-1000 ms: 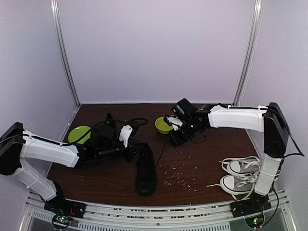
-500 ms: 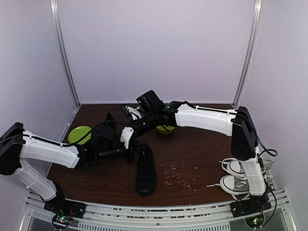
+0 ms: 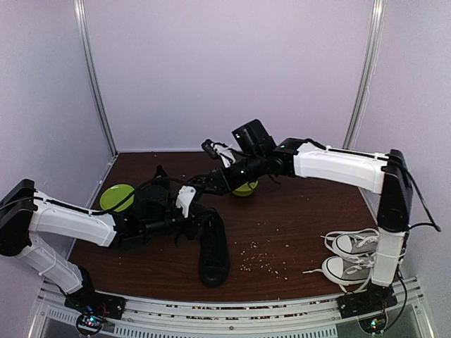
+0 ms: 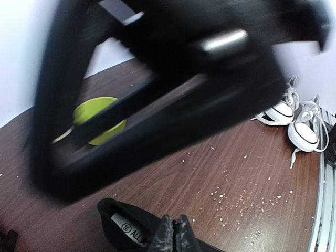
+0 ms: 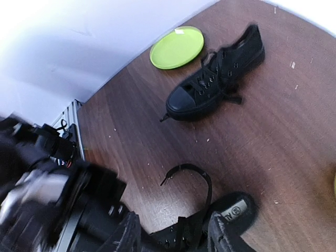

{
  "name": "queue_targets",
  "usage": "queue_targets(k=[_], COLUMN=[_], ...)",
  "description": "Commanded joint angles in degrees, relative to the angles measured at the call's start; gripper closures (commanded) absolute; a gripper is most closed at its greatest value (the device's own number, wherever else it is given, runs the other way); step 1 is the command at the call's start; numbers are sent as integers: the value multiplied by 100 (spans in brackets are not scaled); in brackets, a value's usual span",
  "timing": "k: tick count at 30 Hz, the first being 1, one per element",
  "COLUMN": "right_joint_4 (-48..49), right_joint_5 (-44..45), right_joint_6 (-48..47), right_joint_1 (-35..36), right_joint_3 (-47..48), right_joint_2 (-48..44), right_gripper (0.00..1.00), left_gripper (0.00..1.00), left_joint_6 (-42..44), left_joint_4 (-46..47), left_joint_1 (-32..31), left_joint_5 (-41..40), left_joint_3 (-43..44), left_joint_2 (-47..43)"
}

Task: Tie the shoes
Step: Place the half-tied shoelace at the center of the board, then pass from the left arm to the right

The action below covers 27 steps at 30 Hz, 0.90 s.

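One black shoe [image 3: 214,250] lies mid-table, toe toward me. The other black shoe [image 3: 159,184] lies behind the left arm, and in the right wrist view [image 5: 215,84] it sits by a green plate [image 5: 177,47]. My left gripper [image 3: 192,224] is at the near shoe's collar. In its wrist view it [image 4: 176,235] is shut, tips together above the shoe's opening [image 4: 123,226], with no lace visible in them. My right gripper [image 3: 206,184] hovers above the near shoe's laces; in its wrist view it [image 5: 173,237] is open and straddles them. One lace [image 5: 202,178] curls loose on the table.
A green plate [image 3: 115,196] sits at the left and a green bowl [image 3: 245,188] under the right arm. Grey-and-white sneakers [image 3: 352,255] lie at the front right. White crumbs [image 3: 261,260] are scattered right of the near shoe. The right arm crosses the left wrist view as a dark blur.
The right arm swung left from beside the green bowl to above the black shoes, then drew back a little to the right. The left arm and both shoes stayed still.
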Motion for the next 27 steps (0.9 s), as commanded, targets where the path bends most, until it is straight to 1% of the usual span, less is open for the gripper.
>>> queue_targets(k=[1, 3, 5, 6, 8, 13, 16, 19, 21, 25, 26, 27], right_joint_4=[1384, 2294, 3311, 3699, 4077, 4332, 4511, 4479, 4509, 4513, 4528, 4534], right_joint_5=[429, 747, 955, 1101, 1457, 2128, 2142, 2195, 2229, 2247, 2282, 2310], right_joint_6=[-583, -547, -392, -382, -439, -429, -311, -277, -235, -178, -167, -159], right_joint_1=[44, 152, 345, 475, 707, 946, 960, 991, 992, 994, 992, 997], right_joint_3=[-1880, -3078, -3881, -4156, -4381, -4309, -4231, -4043, -3957, -3818, -3814, -3808], right_joint_2=[-1340, -1774, -2023, -2076, -2031, -1586, -1321, -1122, -997, -865, -864, -861], right_gripper=[56, 57, 57, 57, 57, 57, 57, 59, 62, 72, 75, 81], left_gripper=[100, 100, 100, 100, 100, 100, 100, 100, 100, 100, 100, 100], left_joint_6=[-58, -69, -78, -80, -86, -104, -96, -96, -96, -96, -97, -99], left_joint_4=[235, 215, 210, 206, 197, 180, 171, 171, 171, 158, 161, 162], left_joint_1=[-10, -10, -10, -10, -10, -10, -10, -12, -11, -10, -6, -10], left_joint_5=[-178, -205, -231, -228, -245, -267, -266, -270, -272, -267, -273, -267], left_joint_3=[23, 41, 37, 45, 41, 61, 58, 63, 62, 64, 64, 71], left_joint_2=[-68, -58, -57, -57, -57, -48, -48, -47, -41, -39, -35, -38])
